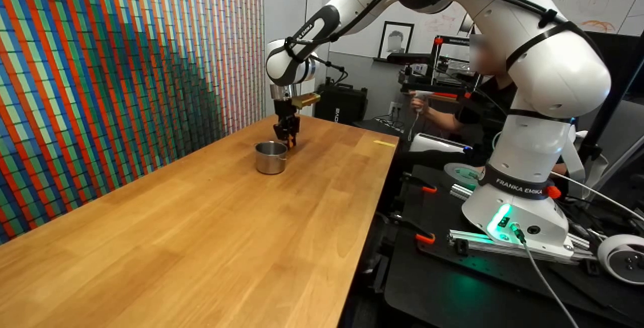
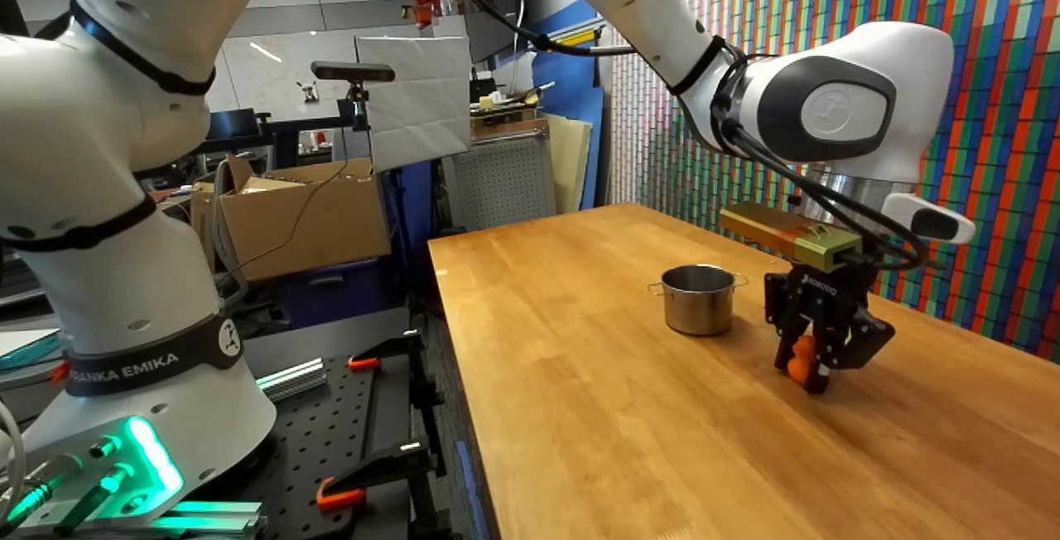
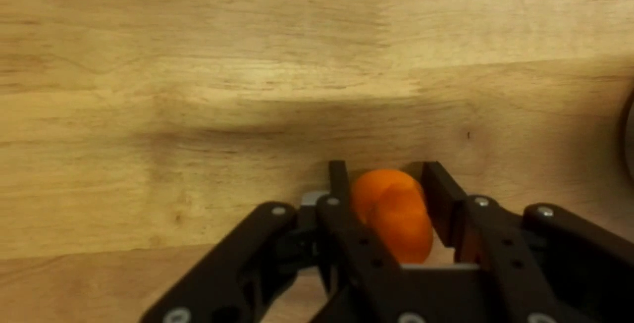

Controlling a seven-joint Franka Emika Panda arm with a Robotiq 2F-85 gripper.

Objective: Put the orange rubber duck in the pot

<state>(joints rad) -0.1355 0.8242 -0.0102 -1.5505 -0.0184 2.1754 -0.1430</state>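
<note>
The orange rubber duck sits between my gripper's two black fingers in the wrist view, with both fingers against its sides. The duck also shows between the fingers in both exterior views. My gripper points down, its tips at or just above the wooden table; I cannot tell whether the duck touches the table. The shiny grey metal pot stands upright on the table beside the gripper, a short way off. It also shows in an exterior view, and its edge shows at the right of the wrist view.
The wooden table carries the pot. A strip of yellow tape lies near a table edge. A wall of coloured tiles runs along the table's far side from the robot base. Black clamps hold the robot's stand.
</note>
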